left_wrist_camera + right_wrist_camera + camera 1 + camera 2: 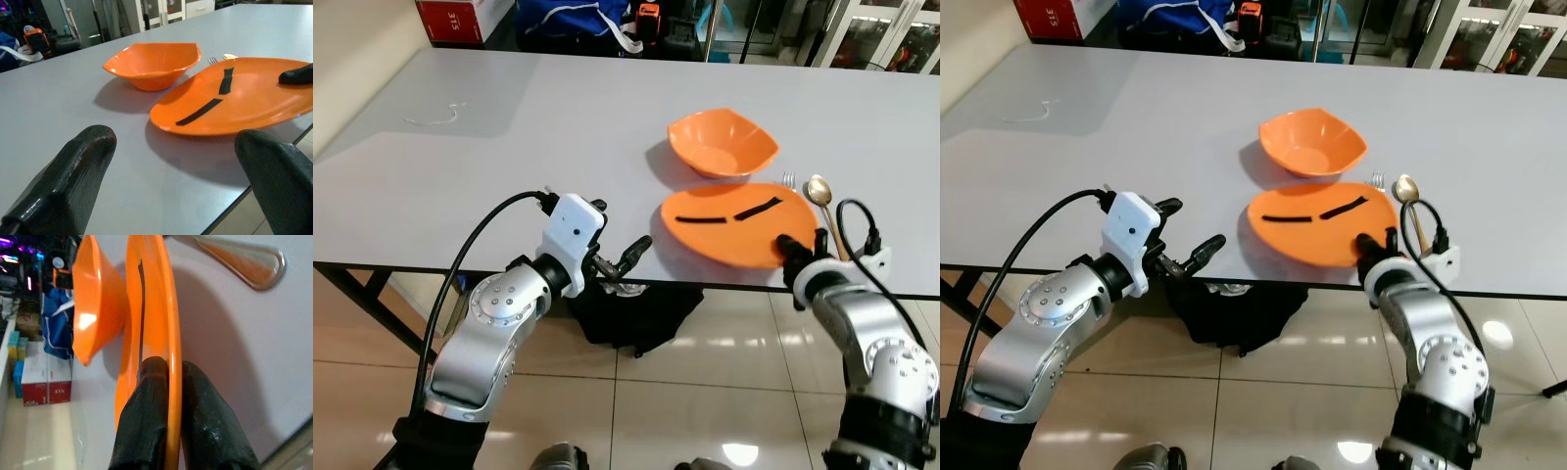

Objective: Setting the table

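Right wrist view has my right claw (pixel 168 382) pinched on the near rim of the orange plate (pixel 729 225), one finger above, one below. Plate sits at the near edge of the grey tabletop (pixel 509 147), two black strips on it. Orange bowl (pixel 722 143) is just behind the plate; gold spoon (pixel 822 196) and fork (pixel 789 180) lie beside its right edge. My left claw (pixel 625 259) hangs wide open at the tabletop edge, left of the plate, holding nothing.
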`<state>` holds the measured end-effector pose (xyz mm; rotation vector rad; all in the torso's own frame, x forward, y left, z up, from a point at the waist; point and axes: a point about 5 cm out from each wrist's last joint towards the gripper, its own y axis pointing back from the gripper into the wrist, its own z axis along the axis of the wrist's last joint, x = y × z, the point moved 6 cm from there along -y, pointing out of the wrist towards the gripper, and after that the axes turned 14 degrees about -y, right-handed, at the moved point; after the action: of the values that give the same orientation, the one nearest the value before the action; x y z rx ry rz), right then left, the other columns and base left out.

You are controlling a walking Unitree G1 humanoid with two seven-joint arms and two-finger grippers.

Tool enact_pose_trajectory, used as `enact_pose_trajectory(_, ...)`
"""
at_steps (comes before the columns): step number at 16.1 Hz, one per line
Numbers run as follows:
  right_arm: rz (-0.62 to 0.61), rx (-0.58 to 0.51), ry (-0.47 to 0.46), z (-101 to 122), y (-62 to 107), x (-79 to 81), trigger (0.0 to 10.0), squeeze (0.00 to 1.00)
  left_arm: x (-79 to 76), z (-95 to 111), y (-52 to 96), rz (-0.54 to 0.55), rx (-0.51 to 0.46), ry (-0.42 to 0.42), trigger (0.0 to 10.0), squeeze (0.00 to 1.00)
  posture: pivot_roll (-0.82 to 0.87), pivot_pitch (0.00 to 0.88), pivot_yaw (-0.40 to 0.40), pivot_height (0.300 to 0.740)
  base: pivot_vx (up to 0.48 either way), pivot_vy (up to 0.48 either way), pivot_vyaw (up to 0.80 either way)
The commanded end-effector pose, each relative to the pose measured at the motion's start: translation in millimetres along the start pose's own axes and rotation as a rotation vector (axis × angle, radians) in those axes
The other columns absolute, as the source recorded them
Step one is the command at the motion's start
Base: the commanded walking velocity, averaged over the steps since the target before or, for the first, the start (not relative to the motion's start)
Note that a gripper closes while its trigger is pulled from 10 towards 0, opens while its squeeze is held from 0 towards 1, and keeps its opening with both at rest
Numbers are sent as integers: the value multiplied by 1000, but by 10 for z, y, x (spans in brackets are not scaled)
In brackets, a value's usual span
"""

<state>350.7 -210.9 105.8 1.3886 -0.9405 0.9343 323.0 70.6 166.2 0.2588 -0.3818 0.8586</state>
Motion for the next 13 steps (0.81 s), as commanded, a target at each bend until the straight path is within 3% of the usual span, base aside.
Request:
enact_pose_trajectory(1,47,-24,-25,78,-28,145,10000,0,-47,64,-1,-23,-18,-6,10000,0,-13,85,-14,740,0,0,0)
enact_pose_trajectory(7,48,-16,-34,41,-284,199,10000,0,-104,73,3,-55,-17,-5,10000,0,-7,94,-11,740,0,0,0)
enact_pose_trajectory(13,48,29,-25,-125,-494,225,10000,0,-450,49,82,-238,-3,6,10000,0,-3,102,-10,740,0,0,0)
